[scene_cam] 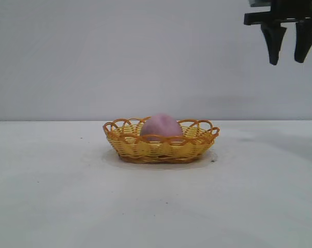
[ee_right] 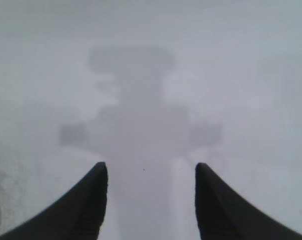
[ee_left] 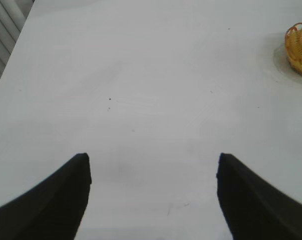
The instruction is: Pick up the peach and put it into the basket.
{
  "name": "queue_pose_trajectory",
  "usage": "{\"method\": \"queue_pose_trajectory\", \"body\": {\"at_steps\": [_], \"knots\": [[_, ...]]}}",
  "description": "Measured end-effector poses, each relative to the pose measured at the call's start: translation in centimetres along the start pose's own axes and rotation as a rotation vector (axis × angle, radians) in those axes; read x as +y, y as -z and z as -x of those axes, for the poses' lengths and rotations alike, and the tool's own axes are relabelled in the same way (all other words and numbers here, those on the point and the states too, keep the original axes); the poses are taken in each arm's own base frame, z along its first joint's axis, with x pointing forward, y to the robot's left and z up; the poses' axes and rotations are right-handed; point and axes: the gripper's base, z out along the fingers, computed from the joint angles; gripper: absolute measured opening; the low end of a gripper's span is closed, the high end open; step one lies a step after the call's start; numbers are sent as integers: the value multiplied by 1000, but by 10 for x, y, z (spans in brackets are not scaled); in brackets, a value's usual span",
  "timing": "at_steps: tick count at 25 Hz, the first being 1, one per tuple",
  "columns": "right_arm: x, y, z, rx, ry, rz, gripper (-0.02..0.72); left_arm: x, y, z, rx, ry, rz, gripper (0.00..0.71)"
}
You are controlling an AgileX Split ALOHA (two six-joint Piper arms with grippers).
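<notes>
Right gripper (scene_cam: 290,58) raised high, jaws apart, left gripper (ee_left: 153,167) spread wide

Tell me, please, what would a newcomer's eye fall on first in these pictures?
First, the yellow-orange basket in the middle of the white table, with the pink peach lying inside it. Next, the right gripper, hanging high above the table to the basket's right, jaws open and holding nothing.

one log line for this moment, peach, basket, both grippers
peach: in basket | right gripper: open, raised, empty | left gripper: open, empty, over table
</notes>
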Motion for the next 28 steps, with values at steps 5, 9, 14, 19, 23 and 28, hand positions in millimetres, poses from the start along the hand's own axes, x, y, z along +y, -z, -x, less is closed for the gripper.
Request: {"method": "queue_pose_trajectory", "body": {"at_steps": [5,9,14,19,23,28], "knots": [[-13,43,-14,-57,-34,8,337,0,0,0,0,0,0,469],[-14,72,-44,-55,-35,17,337,0,0,0,0,-2,0,469],[-18,102,-93,-46,-32,6,337,0,0,0,0,-2,0,469],[-24,131,-152,-66,-29,-13,337,0,0,0,0,-2,0,469],[-27,143,-205,-84,-32,-16,337,0,0,0,0,-2,0,469],[-30,140,-275,-123,-70,-10,337,0,0,0,0,-2,0,469]]}}
